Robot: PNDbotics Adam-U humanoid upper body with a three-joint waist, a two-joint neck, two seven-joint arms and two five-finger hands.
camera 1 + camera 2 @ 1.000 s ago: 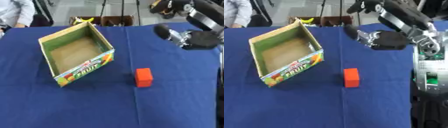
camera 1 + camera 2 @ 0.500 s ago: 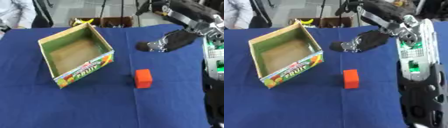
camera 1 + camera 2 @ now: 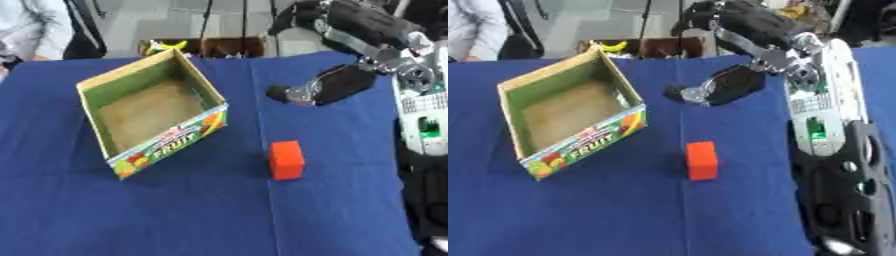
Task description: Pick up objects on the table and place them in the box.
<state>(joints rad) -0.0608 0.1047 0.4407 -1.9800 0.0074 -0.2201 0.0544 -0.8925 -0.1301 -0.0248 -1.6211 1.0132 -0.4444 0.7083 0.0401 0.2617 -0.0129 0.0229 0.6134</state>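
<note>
My right hand (image 3: 325, 88) has dropped lower and further left than a second ago, and now hangs above the bench (image 3: 192, 215), beyond the block; its fingers are apart. I count one orange block (image 3: 286, 159) and one box (image 3: 154, 112). The block lies on the blue cloth just right of the box, apart from it. The box sits open-topped, turned askew.
</note>
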